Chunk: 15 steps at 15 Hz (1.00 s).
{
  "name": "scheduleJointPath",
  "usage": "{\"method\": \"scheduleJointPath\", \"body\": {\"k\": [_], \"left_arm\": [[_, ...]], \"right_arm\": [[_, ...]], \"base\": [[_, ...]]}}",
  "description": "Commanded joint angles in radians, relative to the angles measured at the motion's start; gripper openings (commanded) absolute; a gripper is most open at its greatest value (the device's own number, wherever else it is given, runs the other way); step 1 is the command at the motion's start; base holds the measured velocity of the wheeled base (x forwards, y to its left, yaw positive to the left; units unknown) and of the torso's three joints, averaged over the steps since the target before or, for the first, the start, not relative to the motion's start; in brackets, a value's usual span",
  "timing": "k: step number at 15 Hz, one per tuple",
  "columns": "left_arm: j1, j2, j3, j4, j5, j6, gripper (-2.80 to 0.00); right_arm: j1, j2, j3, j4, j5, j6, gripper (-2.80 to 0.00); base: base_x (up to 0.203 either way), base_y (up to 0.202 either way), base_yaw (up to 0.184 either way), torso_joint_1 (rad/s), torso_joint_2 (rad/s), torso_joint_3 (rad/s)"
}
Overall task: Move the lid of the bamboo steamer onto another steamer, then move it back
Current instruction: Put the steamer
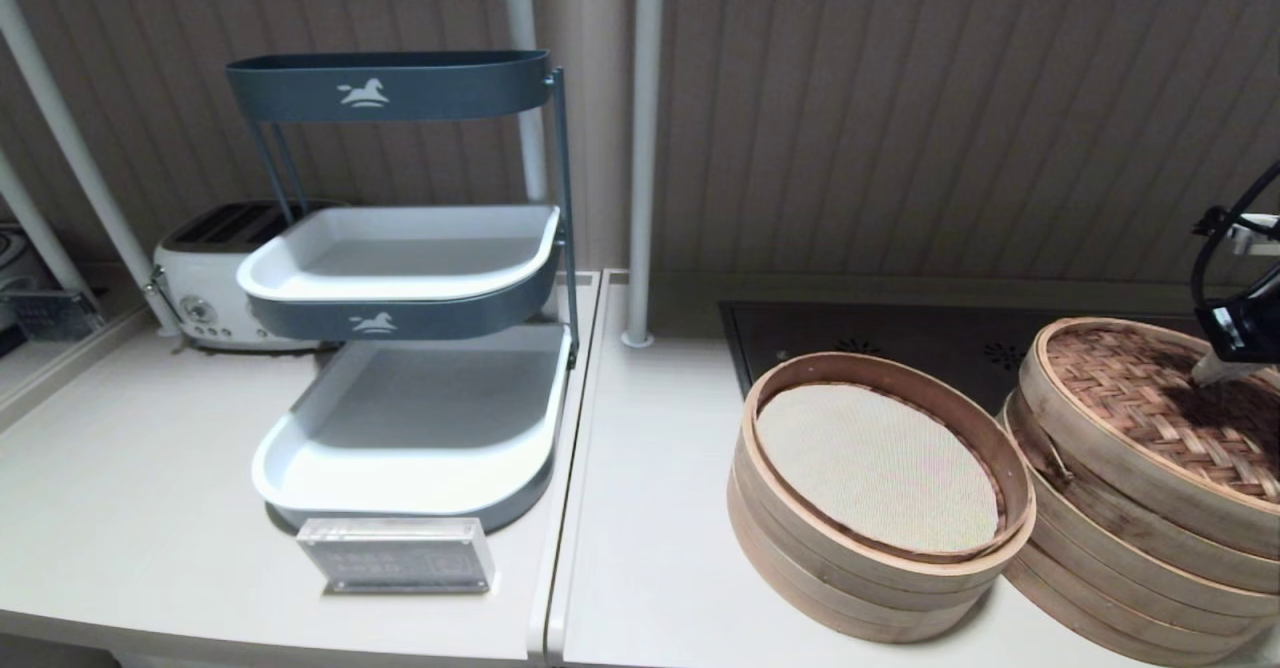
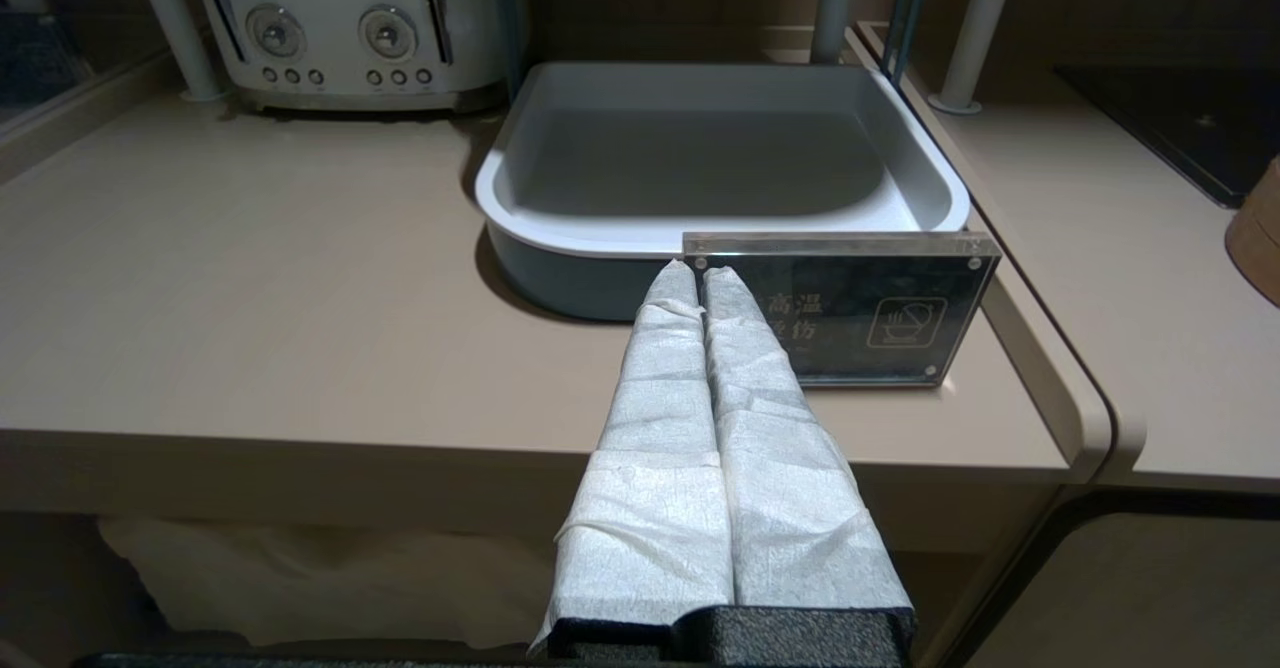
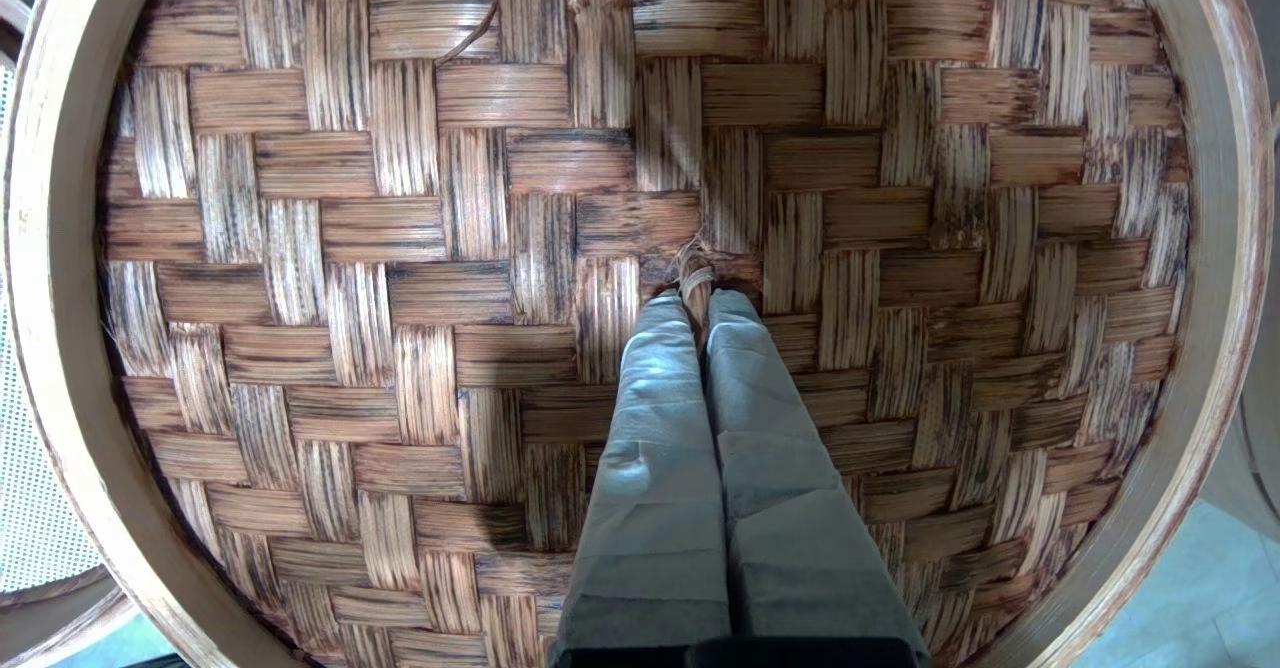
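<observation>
The bamboo steamer lid (image 1: 1165, 413) sits tilted on top of a stack of pale bamboo rings (image 1: 1130, 558) at the right edge of the worktop (image 1: 650, 548), its woven reddish-brown top facing up and its pale rim a little askew on the ring below. The right gripper (image 3: 697, 293) comes down from the far right onto the middle of the weave; its two cloth-wrapped fingers (image 3: 660, 418) are pressed together, and their tips meet on a small fibre knot (image 3: 692, 270) at the lid's centre. Whether the tips pinch that knot or only touch it cannot be told. In the head view the same gripper (image 1: 1215, 370) shows as a pale tip resting on the lid.

Just beside this stack, touching it on the left, stands an open steamer (image 1: 880, 498) with a cream mesh liner and a dark inner rim.

The left gripper (image 2: 698, 270) is parked low at the worktop's front edge, fingers closed on nothing, pointing at a clear acrylic sign (image 2: 850, 308) that stands before a tiered tray rack (image 1: 410, 278). A white toaster (image 1: 205, 283) stands behind the rack
</observation>
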Motion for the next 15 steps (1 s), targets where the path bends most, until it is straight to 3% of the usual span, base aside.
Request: {"method": "scheduleJointPath", "body": {"k": [1, 13, 14, 15], "left_arm": [[0.0, -0.003, 0.028, -0.002, 0.001, 0.001, -2.8], [0.0, -0.002, 0.028, -0.001, 0.001, 0.001, -2.8], [0.0, -0.002, 0.028, 0.0, 0.001, 0.0, -2.8], [0.0, -0.003, 0.028, 0.0, 0.0, 0.0, -2.8]], "right_arm": [[0.0, 0.001, 0.0, 0.002, 0.0, -0.002, -2.8], [0.002, 0.001, 0.016, 0.0, 0.0, -0.004, -2.8], [0.001, 0.001, 0.016, -0.001, 0.0, -0.004, 0.0], [0.002, -0.001, 0.014, 0.0, 0.001, -0.004, 0.0]], "base": [[0.0, 0.0, 0.0, 0.0, 0.0, 0.0], [0.0, 0.0, 0.0, 0.0, 0.0, 0.0], [0.0, 0.0, 0.0, 0.0, 0.0, 0.0], [0.0, 0.0, 0.0, 0.0, 0.0, 0.0]]}}
